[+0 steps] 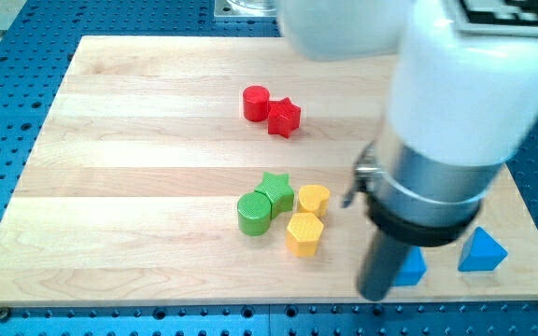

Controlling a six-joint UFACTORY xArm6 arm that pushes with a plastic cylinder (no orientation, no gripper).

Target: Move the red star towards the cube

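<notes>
The desk (110, 140) is a pale wooden board lying on a blue perforated base (7, 112). My arm (456, 121) comes down over the right side, a bulky white and grey body ending in the dark rod. My tip (374, 295) sits at the near edge of the desk, just left of a blue block (411, 269) whose shape I cannot make out, since the rod partly hides it; as an end effector the rod is bare and holds nothing. A blue triangle (482, 252) lies further right. The red star (284, 118) sits in the far middle, touching a red cylinder (256, 102) on its left. Between it and my tip, mid-desk, cluster a green star (276, 189), a green cylinder (254, 215), a yellow block (314, 198) and a yellow hexagon (304, 233).
</notes>
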